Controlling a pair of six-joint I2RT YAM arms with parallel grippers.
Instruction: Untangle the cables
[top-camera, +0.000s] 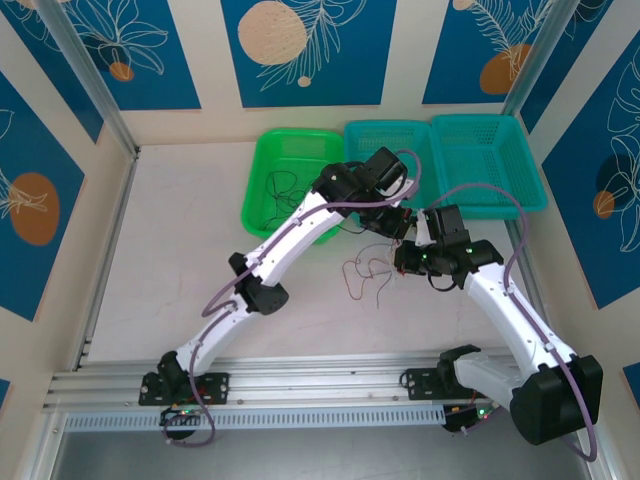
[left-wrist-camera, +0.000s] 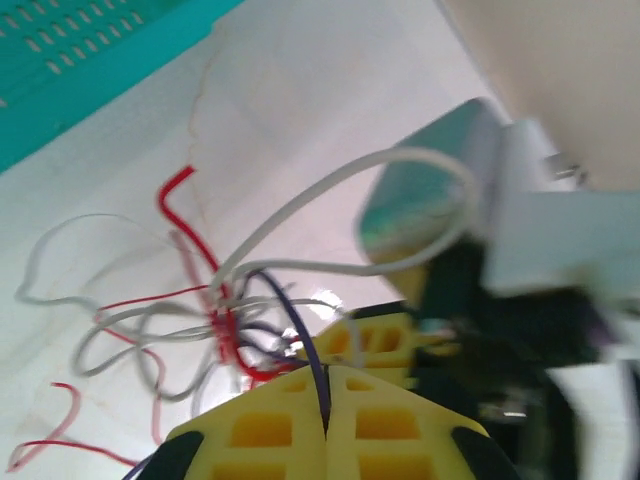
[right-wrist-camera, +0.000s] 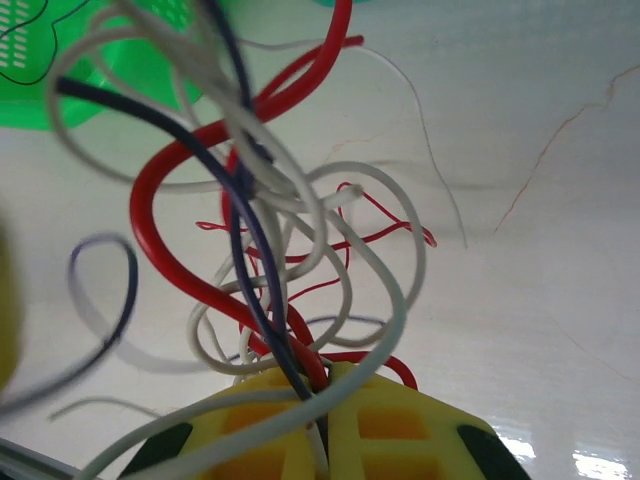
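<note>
The cables (top-camera: 368, 272) are thin red, whitish and dark strands knotted into one loose clump. They are found on the white table (top-camera: 170, 230), a little right of the middle and just near of the row of baskets.

The clump is gripped from two sides, so that, it is judged, the knot can be drawn apart between the arms. The left gripper (left-wrist-camera: 326, 405) is seen with its yellow fingers pressed together and a single dark strand pinched in the seam. The right gripper (right-wrist-camera: 326, 400) is clamped on several strands at once — red, dark and whitish — which fan out from its closed fingers. The middle of the knot appears to be raised off the surface, with the looser loops left trailing on it.

A few dark strands are seen in the green basket (top-camera: 296, 135) at the far left of the row, and are presumably already sorted.

In the top view the fingertips are in sight but small, so neither grip can be checked closely there. The left wrist view is smeared — the grey and teal block at its right is taken for the other arm's wrist, but no detail can be made out. Inside the knot no strand can be traced from end to end, and several loops are cut off at the frame edges. Of the teal baskets (top-camera: 490, 122), the right-hand one looks empty, but whether anything lies in the middle one cannot be told.
</note>
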